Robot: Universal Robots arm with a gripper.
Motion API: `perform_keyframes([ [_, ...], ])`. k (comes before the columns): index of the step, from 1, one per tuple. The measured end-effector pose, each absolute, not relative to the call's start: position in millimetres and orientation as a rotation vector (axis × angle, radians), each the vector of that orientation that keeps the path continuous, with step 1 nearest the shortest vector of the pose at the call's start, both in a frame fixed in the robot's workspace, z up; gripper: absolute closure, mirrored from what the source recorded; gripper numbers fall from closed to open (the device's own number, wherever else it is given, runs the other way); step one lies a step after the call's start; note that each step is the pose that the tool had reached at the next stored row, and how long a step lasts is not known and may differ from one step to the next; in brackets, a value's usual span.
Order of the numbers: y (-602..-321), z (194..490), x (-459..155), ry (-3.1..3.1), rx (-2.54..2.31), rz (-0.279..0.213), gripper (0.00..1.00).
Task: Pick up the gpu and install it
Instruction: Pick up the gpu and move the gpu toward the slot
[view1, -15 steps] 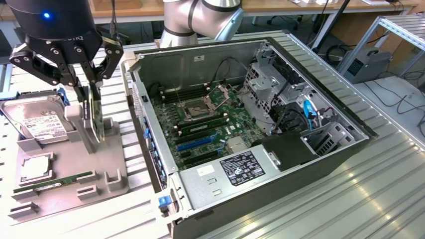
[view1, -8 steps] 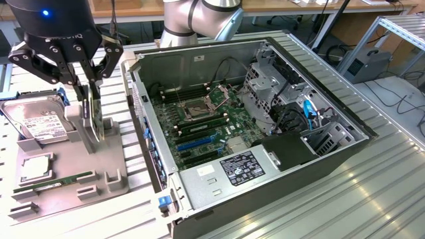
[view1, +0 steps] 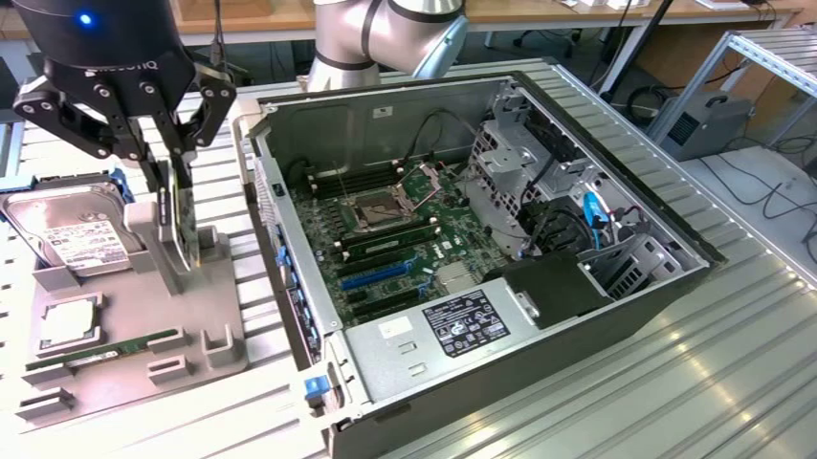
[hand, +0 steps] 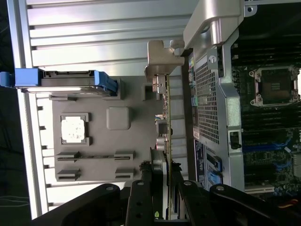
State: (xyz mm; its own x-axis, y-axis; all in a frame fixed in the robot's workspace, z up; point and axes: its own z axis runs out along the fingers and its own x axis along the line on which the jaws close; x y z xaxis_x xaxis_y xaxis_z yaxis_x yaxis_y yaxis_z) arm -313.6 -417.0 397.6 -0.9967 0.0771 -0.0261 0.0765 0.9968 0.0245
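The gpu is a thin dark card standing on edge in the upright slot of a grey holder tray at the exterior view's left. My gripper reaches down from above, its fingers drawn in on the card's top edge. In the wrist view the gpu is seen edge-on, its silvery bracket at the far end. My gripper is shut on it from both sides. The open computer case lies beside the tray, with the motherboard and its blue expansion slot exposed.
On the tray are a silver hard drive with a white label, a processor and a green memory stick. The case's drive cage, cables and power supply crowd its right and near side. Ribbed metal table lies all around.
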Motion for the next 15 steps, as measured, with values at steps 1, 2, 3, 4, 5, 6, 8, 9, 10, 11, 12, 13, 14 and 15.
perform_keyframes([
  [1, -417.0, 398.1, -313.6, 3.112, 0.120, 0.037, 0.73],
  [2, -417.0, 398.7, -313.6, 3.112, 0.120, 0.037, 0.73],
  [3, -417.0, 399.3, -313.6, 3.112, 0.120, 0.037, 0.73],
  [4, -417.1, 399.8, -313.6, 3.112, 0.120, 0.037, 0.73],
  [5, -417.0, 400.4, -313.6, 3.112, 0.120, 0.037, 0.73],
  [6, -417.1, 400.8, -313.6, 3.112, 0.120, 0.037, 0.73],
  [8, -417.1, 401.8, -313.6, 3.112, 0.120, 0.037, 0.73],
  [9, -417.0, 402.2, -313.6, 3.112, 0.120, 0.037, 0.73],
  [10, -417.0, 402.9, -313.6, 3.112, 0.120, 0.037, 0.73],
  [11, -417.0, 403.3, -313.6, 3.112, 0.120, 0.037, 0.73],
  [12, -417.1, 404.0, -313.6, 3.112, 0.120, 0.037, 0.73],
  [13, -417.1, 404.5, -313.6, 3.112, 0.120, 0.037, 0.73],
  [14, -417.1, 404.9, -313.6, 3.112, 0.120, 0.037, 0.73],
  [15, -417.0, 405.3, -313.6, 3.112, 0.120, 0.037, 0.73],
])
